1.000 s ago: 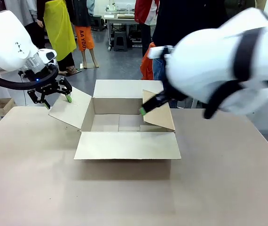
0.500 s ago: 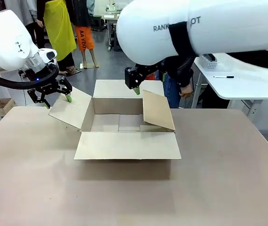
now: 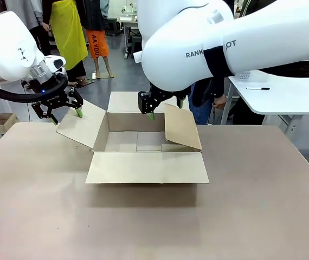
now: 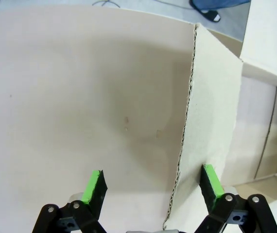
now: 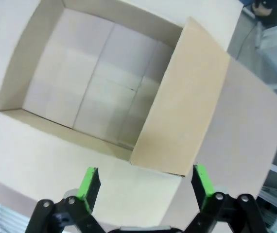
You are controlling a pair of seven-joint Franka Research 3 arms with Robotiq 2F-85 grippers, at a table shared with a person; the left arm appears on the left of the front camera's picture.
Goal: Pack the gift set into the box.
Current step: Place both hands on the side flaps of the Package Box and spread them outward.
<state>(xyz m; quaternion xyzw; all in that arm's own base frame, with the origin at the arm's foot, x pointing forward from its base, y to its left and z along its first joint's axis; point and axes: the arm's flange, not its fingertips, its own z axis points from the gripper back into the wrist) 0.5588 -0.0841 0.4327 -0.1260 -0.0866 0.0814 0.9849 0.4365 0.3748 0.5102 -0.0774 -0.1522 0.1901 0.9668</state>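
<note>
The box (image 3: pixel 146 167) is sitting open mid-table, its right flap (image 3: pixel 182 127) tilting inward just right of the wide-spread, empty right gripper (image 3: pixel 150 106), while the left gripper (image 3: pixel 66 116), also wide, is straddling the left flap (image 3: pixel 81 125).

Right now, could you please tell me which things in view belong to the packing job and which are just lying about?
Job:
- box, flaps open, on the table
- left end effector, open, at its left flap
- right end effector, open, above the box

Lying about:
- small cardboard box beside the table
- pen on the white side table
</note>
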